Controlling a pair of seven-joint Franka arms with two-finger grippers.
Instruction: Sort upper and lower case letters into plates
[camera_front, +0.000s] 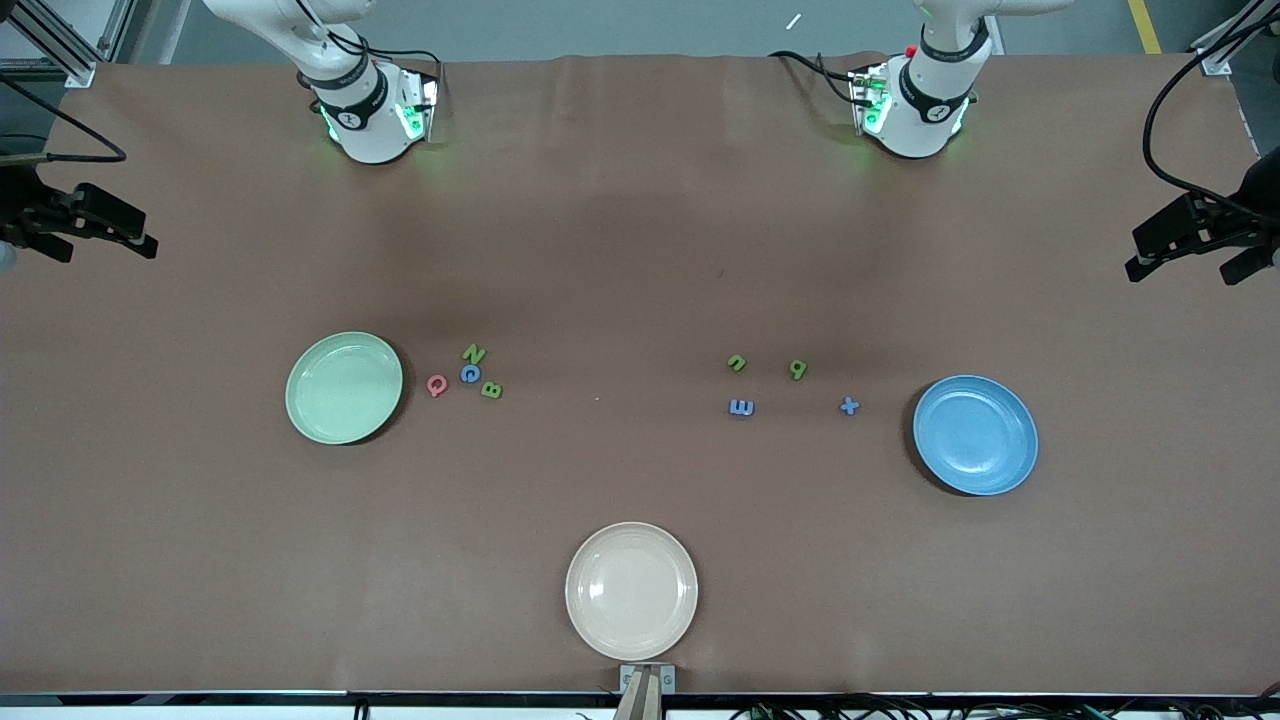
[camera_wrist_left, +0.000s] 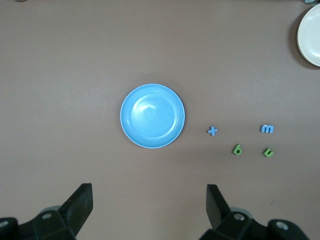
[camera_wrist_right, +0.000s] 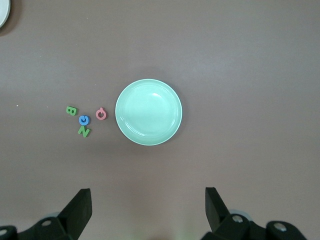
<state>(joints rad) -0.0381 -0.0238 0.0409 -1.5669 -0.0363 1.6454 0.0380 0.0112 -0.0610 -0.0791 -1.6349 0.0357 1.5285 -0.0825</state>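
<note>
- Brown matte table (camera_front: 620, 250) fills the front view, with both robot bases along its top edge.
- Pale mint green round plate (camera_front: 344, 387) sits toward the right arm's end of the table, nothing in it.
- Just beside it lie four small foam capital letters, close together: a pink letter Q (camera_front: 437, 385), a blue letter C (camera_front: 470, 373), a green letter N (camera_front: 473, 353) and a green letter B (camera_front: 491, 390).
- Medium blue round plate (camera_front: 975, 434) sits toward the left arm's end, also holding nothing.
- Near it lie four small pieces, spread apart: a blue plus-shaped piece (camera_front: 849, 405) closest to the plate, a green lowercase b (camera_front: 797, 369), a green lowercase u (camera_front: 737, 363) and a blue lowercase m (camera_front: 741, 407).
- Cream-beige round plate (camera_front: 631, 590) lies nearest the front camera, between the two groups.
- Left gripper (camera_wrist_left: 149, 205) hangs high over the table beside the blue plate, black fingers spread wide, holding nothing.
- Right gripper (camera_wrist_right: 148, 207) hangs high over the table beside the mint plate, fingers likewise spread wide and holding nothing.
</note>
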